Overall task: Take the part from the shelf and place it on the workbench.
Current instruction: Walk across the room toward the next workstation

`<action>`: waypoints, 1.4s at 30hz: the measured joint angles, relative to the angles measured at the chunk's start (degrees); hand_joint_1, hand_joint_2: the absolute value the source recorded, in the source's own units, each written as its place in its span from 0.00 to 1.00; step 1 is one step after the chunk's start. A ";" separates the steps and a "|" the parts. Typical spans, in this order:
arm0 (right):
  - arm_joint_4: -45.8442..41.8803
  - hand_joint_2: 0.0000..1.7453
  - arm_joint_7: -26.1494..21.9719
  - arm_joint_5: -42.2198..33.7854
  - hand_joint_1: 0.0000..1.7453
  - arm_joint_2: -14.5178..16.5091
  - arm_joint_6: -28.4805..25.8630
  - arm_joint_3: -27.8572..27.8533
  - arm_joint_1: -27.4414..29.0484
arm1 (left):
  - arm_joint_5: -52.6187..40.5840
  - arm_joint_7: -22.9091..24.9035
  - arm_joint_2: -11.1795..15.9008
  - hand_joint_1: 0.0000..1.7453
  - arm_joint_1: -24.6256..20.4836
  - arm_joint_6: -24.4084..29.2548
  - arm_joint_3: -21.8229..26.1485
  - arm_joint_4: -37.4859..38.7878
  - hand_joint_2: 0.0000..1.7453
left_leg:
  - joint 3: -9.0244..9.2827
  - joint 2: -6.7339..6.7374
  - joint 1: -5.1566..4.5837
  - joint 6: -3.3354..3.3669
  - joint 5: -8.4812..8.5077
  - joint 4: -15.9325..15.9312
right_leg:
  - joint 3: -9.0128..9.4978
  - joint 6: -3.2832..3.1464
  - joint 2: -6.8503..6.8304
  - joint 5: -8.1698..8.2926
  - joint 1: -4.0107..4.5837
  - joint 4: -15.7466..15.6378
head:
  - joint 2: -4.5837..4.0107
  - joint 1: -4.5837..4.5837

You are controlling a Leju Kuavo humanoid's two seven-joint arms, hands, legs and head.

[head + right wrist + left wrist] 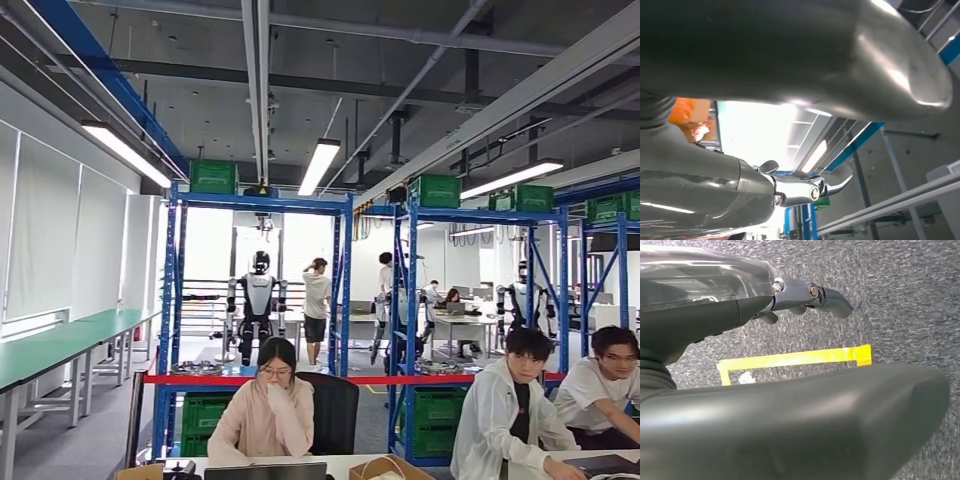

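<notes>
the robot stands well back from the blue shelf (260, 300), with a desk (355, 463) and seated people (264, 410) between it and the racks, so the step in hand looks like the approach: neither hand has anything to reach for yet. the left hand (764, 365) hangs over grey carpet beside a strip of yellow tape (791, 359), its fingers (821, 295) stretched out and apart from the thumb, holding nothing. the right hand (791, 145) points up toward the ceiling beams, fingers (817, 187) likewise extended and empty. to do this well the robot should probably turn and walk until a shelf level fills the head view, keeping both arms tucked clear of the desk and people, and only then raise a hand. the part may be one of the round flat things on the shelf board (196, 368), but they are too small to be sure; its facing and long axis cannot be told from here. green crates (213, 176) sit on top of the racks.
</notes>
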 joint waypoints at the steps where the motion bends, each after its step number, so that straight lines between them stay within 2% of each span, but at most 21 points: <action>1: -0.07 0.00 -0.03 0.49 0.00 -0.14 -0.18 0.27 0.56 | 0.05 0.00 0.00 0.00 0.07 0.03 0.10 0.00 0.00 | -0.06 0.00 0.06 -0.31 0.35 -0.11 | 1.57 -0.29 0.03 0.57 0.23 -2.64 | 0.00 0.00; 5: -0.04 0.00 -0.07 1.19 0.00 -0.71 -0.44 0.90 2.96 | 0.19 0.09 -0.01 0.00 0.43 0.13 0.64 0.00 0.00 | -0.43 -0.01 0.56 -1.63 0.77 -0.29 | 1.48 -1.43 -0.19 2.27 0.71 -4.47 | 0.00 -0.01; 7: 0.43 0.00 -0.07 1.15 0.00 -0.90 -0.46 1.09 4.33 | 0.39 0.25 -0.03 0.00 0.72 0.26 0.91 -0.01 0.00 | -1.54 -0.02 0.57 -1.80 -3.25 2.88 | 0.42 -2.22 -0.48 3.60 0.54 -4.93 | 0.00 -0.01; 9: 1.58 0.00 -0.06 0.93 0.00 -1.20 -0.42 1.17 6.10 | 0.64 0.35 -0.04 0.00 0.91 0.39 1.23 -0.02 0.00 | -3.13 -0.02 0.51 -1.92 -8.62 9.67 | -1.05 -2.57 -0.64 4.65 0.71 -4.83 | 0.00 0.00; 11: 3.55 0.00 -0.06 0.67 0.00 -1.56 -0.45 1.13 7.80 | 0.80 0.41 -0.05 0.00 1.07 0.46 1.60 -0.02 0.00 | -3.12 -0.02 0.49 -2.11 -10.02 14.25 | -2.60 -2.52 -0.80 5.59 0.83 -4.51 | 0.00 0.01; 13: 6.54 0.00 -0.07 0.27 0.00 -1.94 -0.56 1.02 9.31 | 1.01 0.48 -0.07 0.00 1.28 0.54 2.06 -0.04 0.00 | 0.46 -0.01 0.53 -2.20 -7.48 11.28 | -4.27 -2.24 -0.84 6.32 0.80 -3.84 | 0.00 0.01; 16: 11.68 0.00 -0.07 -0.20 0.00 -2.39 -0.99 0.67 11.29 | 1.24 0.50 -0.10 0.00 1.41 0.69 2.76 -0.21 0.00 | 8.03 -0.06 0.44 -1.93 -6.09 0.40 | -6.25 -1.55 -0.83 6.92 0.88 -2.24 | 0.00 0.01; 19: 16.33 0.00 -0.07 -0.17 0.00 -2.73 -1.86 0.00 12.50 | 1.25 0.52 -0.30 0.00 1.65 0.87 3.37 -0.36 0.00 | 8.89 -0.03 0.16 -0.93 -6.33 -1.82 | -6.99 -0.61 -0.73 7.81 0.87 -1.60 | 0.00 -0.02; 21: 19.57 0.00 -0.07 -0.28 0.00 -2.98 -2.38 -0.74 12.99 | 1.23 0.57 -0.57 0.00 1.72 0.97 3.79 -0.46 0.00 | 8.10 0.26 0.25 0.06 -5.38 -1.94 | -7.62 0.09 -0.45 6.24 0.69 -0.47 | 0.00 -0.02; 25: 26.20 0.00 -0.07 0.80 0.00 -3.32 -3.95 -2.69 13.46 | 1.15 0.46 -0.77 0.00 1.77 1.10 4.21 -0.62 0.00 | 5.25 0.56 -0.04 1.02 -3.03 -1.89 | -10.50 1.24 -0.30 -3.16 0.04 11.41 | 0.00 -0.03; 27: 29.14 0.00 -0.07 1.73 0.00 -3.37 -4.38 -3.83 13.65 | 0.99 0.39 -0.81 0.00 1.78 1.10 4.47 -0.66 0.00 | 3.79 0.61 -0.30 1.04 -1.93 -1.82 | -9.30 1.31 -0.30 -2.84 -0.11 13.73 | 0.00 -0.03; 28: 30.41 0.00 -0.07 1.98 0.00 -3.37 -4.44 -4.38 13.68 | 0.88 0.34 -0.83 0.00 1.78 1.10 4.61 -0.68 0.00 | 3.13 0.61 -0.43 1.02 -1.39 -1.82 | -7.18 1.13 -0.29 -1.36 -0.09 11.63 | 0.00 -0.03; 30: 32.34 0.00 -0.07 2.35 0.00 -3.34 -4.44 -5.33 13.53 | 0.72 0.22 -0.96 0.00 1.80 1.10 4.85 -0.72 0.00 | 2.17 0.58 -0.65 0.87 -0.42 -1.80 | -0.72 0.32 -0.27 0.83 0.18 3.04 | 0.01 -0.03; 32: 33.75 0.00 -0.09 2.53 0.00 -3.26 -4.40 -6.19 13.17 | 0.68 0.11 -1.20 0.00 1.87 1.12 5.04 -0.85 0.00 | 1.69 0.60 -0.72 0.42 0.50 -1.80 | 4.34 -0.45 -0.27 0.77 0.62 -4.62 | 0.01 -0.02; 33: 34.44 0.00 -0.10 2.74 0.00 -3.20 -4.45 -6.67 13.02 | 0.66 0.07 -1.30 0.00 1.89 1.12 5.15 -0.91 0.00 | 1.50 0.63 -0.62 0.07 0.98 -1.84 | 5.35 -0.72 -0.27 0.57 0.86 -6.42 | 0.01 0.00; 35: 35.84 0.00 -0.11 3.89 0.00 -3.02 -5.18 -7.59 12.82 | 0.65 0.03 -1.33 0.00 1.93 1.15 5.44 -1.01 0.00 | 1.08 0.64 -0.30 -0.62 1.34 -1.92 | 5.05 -1.32 -0.40 1.43 1.00 -7.29 | 0.01 0.01; 36: 36.63 0.00 -0.11 4.97 0.00 -2.95 -6.03 -7.99 12.69 | 0.61 0.02 -1.38 0.00 2.01 1.16 5.59 -1.03 0.00 | 0.75 0.58 -0.19 -0.89 0.31 -1.39 | 4.58 -1.76 -0.50 2.15 0.97 -7.50 | 0.01 0.03; 38: 38.56 0.00 -0.11 7.57 0.00 -2.87 -8.47 -8.45 12.28 | 0.53 0.02 -1.50 0.00 2.17 1.18 5.80 -1.09 0.00 | -0.49 0.46 -0.13 -1.27 -4.62 2.69 | 3.17 -2.40 -0.68 3.51 0.85 -7.64 | 0.01 0.04; 40: 41.02 0.00 -0.11 10.10 0.00 -2.86 -11.13 -8.83 11.85 | 0.48 0.02 -1.57 0.00 2.16 1.17 5.98 -1.15 0.00 | -2.02 0.44 -0.11 -1.64 -9.48 9.91 | 1.27 -2.58 -0.75 4.57 0.90 -7.11 | 0.01 0.04; 41: 42.50 0.00 -0.10 11.38 0.00 -2.87 -12.64 -9.05 11.54 | 0.47 0.02 -1.58 0.00 2.14 1.17 6.08 -1.19 0.00 | -2.31 0.44 -0.08 -1.81 -10.21 12.80 | 0.28 -2.54 -0.83 5.06 0.91 -6.78 | 0.01 0.04; 42: 44.79 0.00 -0.07 12.91 0.00 -2.90 -14.64 -9.34 10.87 | 0.42 0.01 -1.59 0.00 2.13 1.17 6.22 -1.24 0.00 | -1.82 0.44 -0.01 -1.96 -9.45 14.04 | -0.86 -2.43 -0.87 5.56 0.88 -6.35 | 0.00 0.04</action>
